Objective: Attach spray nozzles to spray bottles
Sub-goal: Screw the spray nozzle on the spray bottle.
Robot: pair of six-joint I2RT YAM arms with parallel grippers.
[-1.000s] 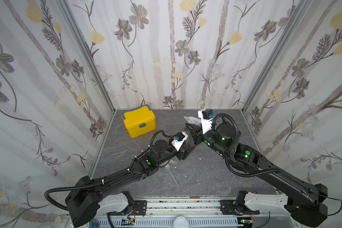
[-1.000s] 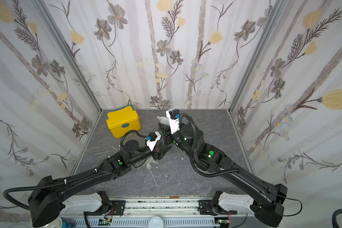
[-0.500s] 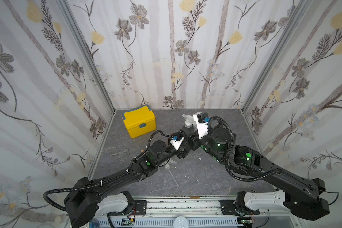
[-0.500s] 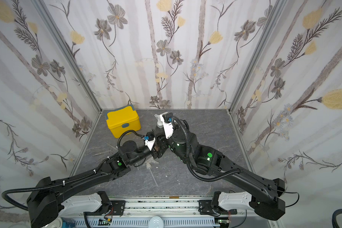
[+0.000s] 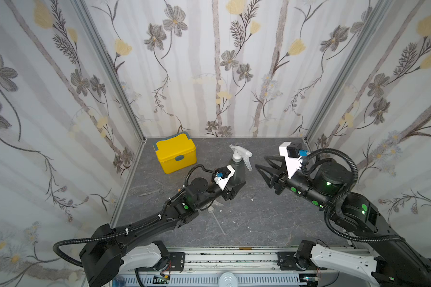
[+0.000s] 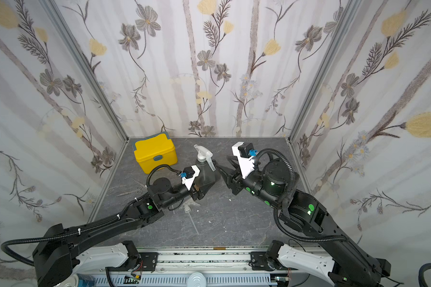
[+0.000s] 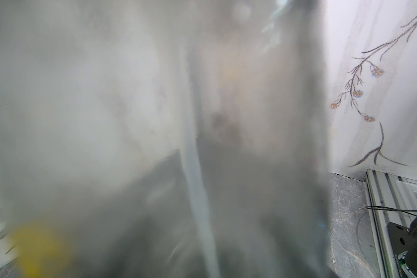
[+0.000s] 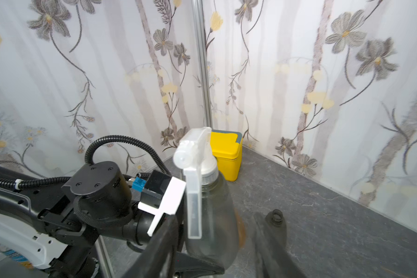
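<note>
A smoky grey spray bottle (image 5: 237,172) (image 6: 205,175) stands upright with a clear-whitish spray nozzle (image 5: 240,153) (image 6: 202,153) on its neck. My left gripper (image 5: 236,185) (image 6: 205,186) is shut on the bottle's lower body. In the left wrist view the blurred bottle (image 7: 130,144) fills the frame, its dip tube (image 7: 195,192) a pale stripe. My right gripper (image 5: 260,162) (image 6: 223,164) is open just right of the bottle, not touching it. The right wrist view shows the bottle (image 8: 210,216) and nozzle (image 8: 193,154) ahead of its spread fingers (image 8: 164,240).
A second grey bottle (image 8: 276,223) stands open-necked on the floor behind the held one. A loose nozzle (image 5: 213,211) (image 6: 187,208) with its long tube lies under the left arm. Small scissors (image 5: 152,191) lie at the left. The yellow box (image 5: 176,155) (image 8: 226,154) stands back left.
My right gripper has let go of the nozzle on the bottle's top, opened, and drawn back to the right. The left gripper still holds the bottle in place.
</note>
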